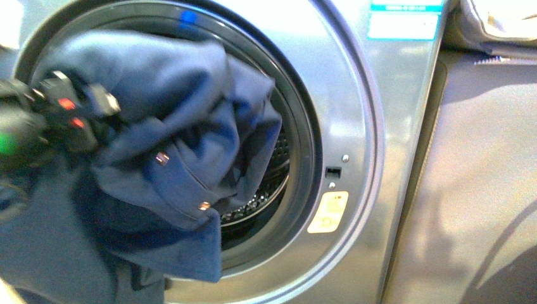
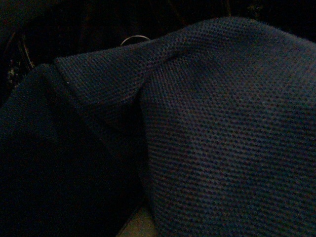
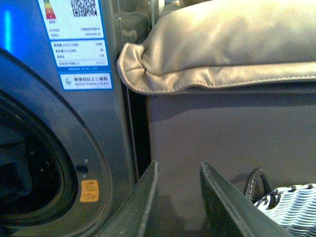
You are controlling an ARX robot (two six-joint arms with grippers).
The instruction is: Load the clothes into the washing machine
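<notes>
Navy clothes (image 1: 171, 126) bunch just ahead of left pincer (image 1: 76, 111), grip hidden, raised at washer (image 1: 354, 126) mouth for loading; right pincer (image 3: 180, 207) apart, empty.

Matt, dimpled pique-knit cloth for the clothes (image 1: 177, 126); smooth, semi-gloss grey metal on the washing machine (image 1: 364, 126); soft-sheened, smooth beige fabric (image 3: 222, 44).

We are seeing the left hand (image 1: 69, 111) only as a dark blur at the front view's left edge, and we are failing to tell its grip. The clothes (image 1: 171, 126) are hiding most of the drum (image 1: 266, 190) and running off the lower edge. The top edge is cutting the label (image 1: 405, 19). The clothes are filling the left wrist view.
</notes>
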